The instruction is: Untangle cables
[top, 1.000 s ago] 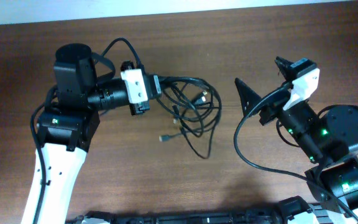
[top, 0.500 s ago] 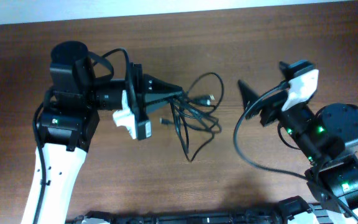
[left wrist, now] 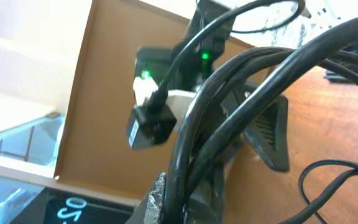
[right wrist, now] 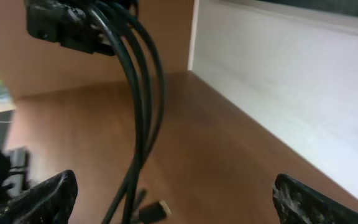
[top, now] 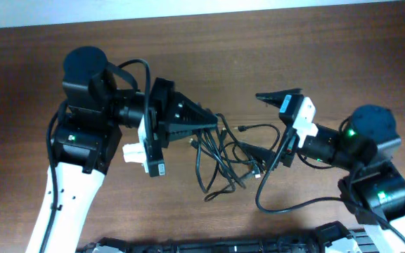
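right gripper point(top: 256, 124) now reaches in closer to the cables point(top: 223, 145) than before — jaws spread wide, strands hanging between them; left gripper point(top: 212, 124) clamps the bundle tight above the worktop point(top: 259, 42).

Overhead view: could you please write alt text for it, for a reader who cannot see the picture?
The left gripper is shut on a bunch of thin black cables, whose loose loops hang above a brown wooden table. The right gripper is open at the other side of the tangle, with a few strands running between its fingers.
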### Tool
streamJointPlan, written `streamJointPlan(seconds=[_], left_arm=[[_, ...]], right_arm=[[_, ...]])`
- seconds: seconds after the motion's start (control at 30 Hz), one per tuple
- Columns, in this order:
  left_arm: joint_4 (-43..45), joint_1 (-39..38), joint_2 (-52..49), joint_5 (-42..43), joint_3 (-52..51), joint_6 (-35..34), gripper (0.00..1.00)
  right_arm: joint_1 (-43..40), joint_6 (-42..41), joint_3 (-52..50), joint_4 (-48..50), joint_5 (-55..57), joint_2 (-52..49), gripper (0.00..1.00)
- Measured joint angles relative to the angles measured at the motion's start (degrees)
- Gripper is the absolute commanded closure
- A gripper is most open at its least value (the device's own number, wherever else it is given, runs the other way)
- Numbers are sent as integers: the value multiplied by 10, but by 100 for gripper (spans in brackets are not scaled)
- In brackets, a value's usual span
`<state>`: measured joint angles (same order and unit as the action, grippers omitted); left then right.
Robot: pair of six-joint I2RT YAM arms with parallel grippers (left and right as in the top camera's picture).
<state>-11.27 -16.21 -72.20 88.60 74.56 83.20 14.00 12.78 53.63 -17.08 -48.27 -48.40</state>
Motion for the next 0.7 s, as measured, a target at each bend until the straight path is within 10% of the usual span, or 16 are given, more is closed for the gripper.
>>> streamJointPlan(seconds=[0.47,0.7], left_arm=[[5,-88,0,2,0,2,100],[13,-124,0,-3,0,2,100]], right_arm=[[0,7,0,56,-118,-56,6],[0,9,0,64,-190,-75,44]])
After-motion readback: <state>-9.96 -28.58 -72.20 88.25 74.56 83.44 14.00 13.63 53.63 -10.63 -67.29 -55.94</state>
